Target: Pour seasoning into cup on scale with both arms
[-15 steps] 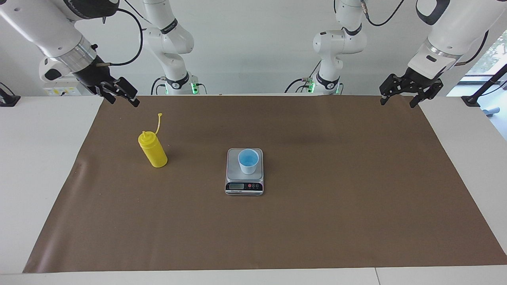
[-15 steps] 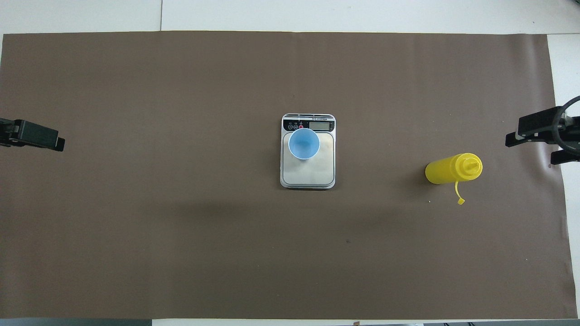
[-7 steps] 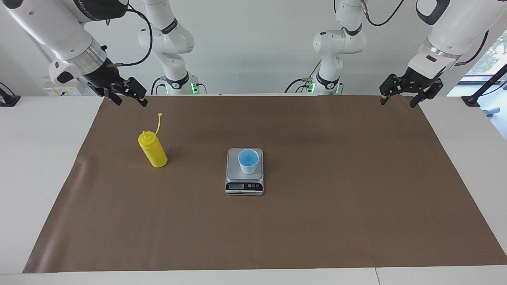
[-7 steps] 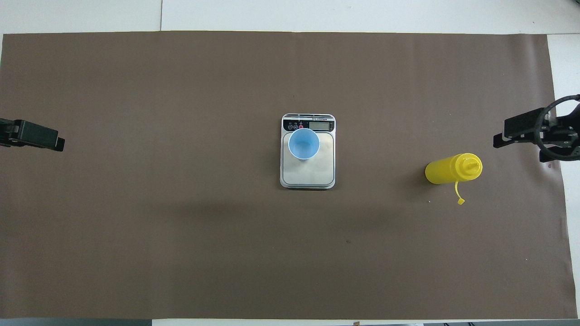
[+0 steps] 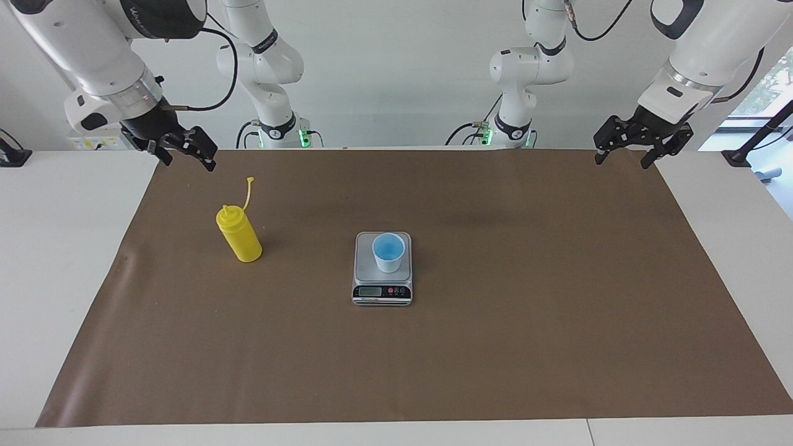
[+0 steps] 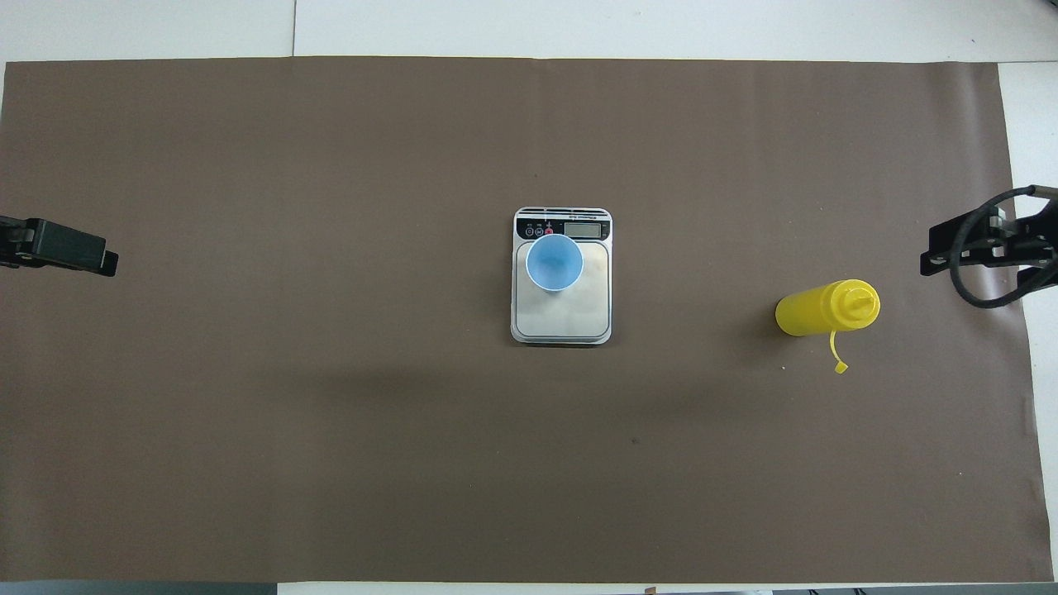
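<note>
Standing upright on the matte brown paper sheet toward the right arm's end of the table is the yellow plastic squeeze bottle, cylindrical with a conical nozzle, its thin cap strap sticking up loose. At the middle of the sheet the rectangular kitchen scale is laid flat, a brushed grey steel platform above a glossy black panel with an LCD and small buttons. On that platform a small tapered pale blue cup is set, its inside a brighter blue, mouth up and nearer the panel in the overhead view. Bottle and scale are well apart, with bare paper between them. The right gripper is held in the air over the sheet's edge at the right arm's end, near the bottle but clear of it, fingers spread and empty. The left gripper is held over the sheet's edge at the left arm's end, fingers likewise apart, empty. The two white arms' green-lit bases are seen at the table's robot edge.
</note>
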Controlling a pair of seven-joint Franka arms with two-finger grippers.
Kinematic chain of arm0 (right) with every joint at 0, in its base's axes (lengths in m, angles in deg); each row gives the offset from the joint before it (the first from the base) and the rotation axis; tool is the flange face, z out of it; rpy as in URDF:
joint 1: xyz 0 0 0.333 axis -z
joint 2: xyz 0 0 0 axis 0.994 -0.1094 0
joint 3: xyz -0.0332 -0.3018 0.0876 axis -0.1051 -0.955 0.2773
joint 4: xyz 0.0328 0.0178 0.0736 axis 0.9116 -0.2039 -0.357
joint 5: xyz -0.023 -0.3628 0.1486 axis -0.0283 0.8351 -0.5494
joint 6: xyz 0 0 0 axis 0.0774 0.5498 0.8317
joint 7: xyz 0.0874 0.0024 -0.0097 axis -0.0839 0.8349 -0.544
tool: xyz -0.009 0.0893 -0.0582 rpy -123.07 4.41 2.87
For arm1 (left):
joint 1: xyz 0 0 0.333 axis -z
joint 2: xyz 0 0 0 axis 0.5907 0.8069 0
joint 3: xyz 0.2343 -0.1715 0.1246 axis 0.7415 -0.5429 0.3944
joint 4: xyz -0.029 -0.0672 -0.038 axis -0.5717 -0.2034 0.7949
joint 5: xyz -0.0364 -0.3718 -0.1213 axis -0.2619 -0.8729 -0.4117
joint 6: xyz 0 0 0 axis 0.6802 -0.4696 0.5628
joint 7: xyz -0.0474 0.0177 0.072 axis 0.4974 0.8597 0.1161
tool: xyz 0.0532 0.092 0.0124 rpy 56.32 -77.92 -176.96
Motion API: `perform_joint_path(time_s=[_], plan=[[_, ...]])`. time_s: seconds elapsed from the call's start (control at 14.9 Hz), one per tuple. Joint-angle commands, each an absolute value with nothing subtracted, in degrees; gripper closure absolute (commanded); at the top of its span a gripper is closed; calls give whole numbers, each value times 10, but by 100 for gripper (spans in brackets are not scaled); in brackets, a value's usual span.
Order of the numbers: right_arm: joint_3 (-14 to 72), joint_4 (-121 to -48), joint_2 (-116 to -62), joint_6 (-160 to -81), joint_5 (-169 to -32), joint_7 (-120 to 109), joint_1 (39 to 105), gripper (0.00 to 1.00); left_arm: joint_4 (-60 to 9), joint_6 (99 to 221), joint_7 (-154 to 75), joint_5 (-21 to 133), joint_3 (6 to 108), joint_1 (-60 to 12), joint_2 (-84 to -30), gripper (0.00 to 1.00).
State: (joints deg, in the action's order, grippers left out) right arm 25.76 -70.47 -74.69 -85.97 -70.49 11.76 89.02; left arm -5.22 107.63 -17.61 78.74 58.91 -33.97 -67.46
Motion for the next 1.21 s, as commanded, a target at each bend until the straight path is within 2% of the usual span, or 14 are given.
perform_joint_path(time_s=[0.0, 0.34, 0.61, 1.14], plan=[[265, -676, -760, -835, -685, 109, 886, 0, -59, 1071, -169, 782, 586, -346, -684, 0], [246, -680, -743, -837, -687, 109, 872, 0, -59, 1071, -169, 782, 586, -345, -684, 0], [228, -726, -721, -874, -691, 97, 873, 0, -59, 1071, -169, 782, 586, -345, -684, 0], [215, -737, -719, -884, -692, 54, 879, 0, -59, 1071, -169, 782, 586, -346, -684, 0]])
